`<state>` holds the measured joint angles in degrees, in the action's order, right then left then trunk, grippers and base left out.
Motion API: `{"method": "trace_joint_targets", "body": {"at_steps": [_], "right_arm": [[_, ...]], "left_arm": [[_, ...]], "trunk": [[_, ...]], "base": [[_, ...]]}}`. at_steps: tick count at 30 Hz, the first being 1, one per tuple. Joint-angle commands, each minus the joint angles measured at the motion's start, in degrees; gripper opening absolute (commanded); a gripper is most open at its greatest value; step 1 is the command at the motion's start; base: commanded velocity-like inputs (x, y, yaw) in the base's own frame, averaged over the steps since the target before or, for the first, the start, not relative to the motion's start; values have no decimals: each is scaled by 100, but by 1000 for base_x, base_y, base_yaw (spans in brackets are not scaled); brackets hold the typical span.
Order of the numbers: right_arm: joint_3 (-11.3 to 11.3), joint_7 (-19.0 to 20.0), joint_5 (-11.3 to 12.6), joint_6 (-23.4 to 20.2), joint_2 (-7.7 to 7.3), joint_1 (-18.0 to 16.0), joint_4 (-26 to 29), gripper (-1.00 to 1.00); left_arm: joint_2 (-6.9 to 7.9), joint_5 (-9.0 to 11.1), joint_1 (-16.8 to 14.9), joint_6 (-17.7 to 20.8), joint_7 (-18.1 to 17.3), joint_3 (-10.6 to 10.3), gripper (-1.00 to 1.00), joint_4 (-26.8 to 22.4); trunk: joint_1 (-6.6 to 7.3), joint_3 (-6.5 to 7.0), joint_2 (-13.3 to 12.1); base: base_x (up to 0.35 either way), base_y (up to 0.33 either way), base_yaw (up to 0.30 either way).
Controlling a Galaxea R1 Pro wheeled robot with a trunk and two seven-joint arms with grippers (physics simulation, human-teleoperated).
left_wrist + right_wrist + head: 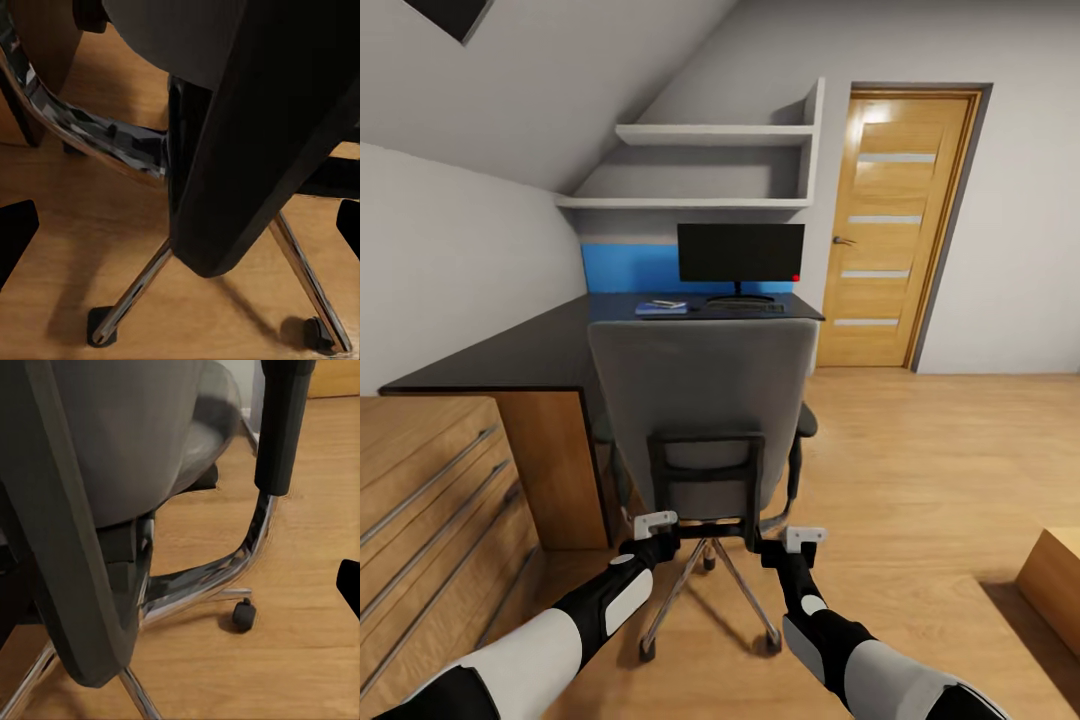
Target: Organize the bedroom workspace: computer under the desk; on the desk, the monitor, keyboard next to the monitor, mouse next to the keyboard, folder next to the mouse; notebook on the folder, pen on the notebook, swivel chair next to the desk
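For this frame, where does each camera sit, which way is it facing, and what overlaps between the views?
Head view: on the robot's head, looking forward and down at the swivel chair before the desk and monitor; both forearms, left gripper and right gripper show.
Left wrist view: low behind the chair, facing its black back frame and chrome base.
Right wrist view: low beside the chair, facing its seat and armrest.
All three share the swivel chair.

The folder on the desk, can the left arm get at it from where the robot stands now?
Probably not. The swivel chair stands between the robot and the desk, and the folder lies far back beside the monitor. The left gripper sits low behind the chair's back.
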<state>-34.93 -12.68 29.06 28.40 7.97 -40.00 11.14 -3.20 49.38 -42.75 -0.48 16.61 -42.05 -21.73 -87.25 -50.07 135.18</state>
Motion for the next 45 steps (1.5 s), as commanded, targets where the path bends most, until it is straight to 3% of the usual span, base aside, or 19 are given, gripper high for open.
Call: {"method": "trace_joint_targets", "body": {"at_steps": [1, 45], "right_arm": [[-67, -33, -15, 7, 0, -7, 3, 100], [-50, -33, -15, 15, -15, -8, 9, 100]], "left_arm": [[4, 40, -6, -5, 43, -49, 100, -7], [-102, 54, -6, 4, 47, -76, 100, -7]], "trunk": [[-2, -5, 2], [-2, -5, 2]], "base": [[323, 0, 0], [323, 0, -30]]}}
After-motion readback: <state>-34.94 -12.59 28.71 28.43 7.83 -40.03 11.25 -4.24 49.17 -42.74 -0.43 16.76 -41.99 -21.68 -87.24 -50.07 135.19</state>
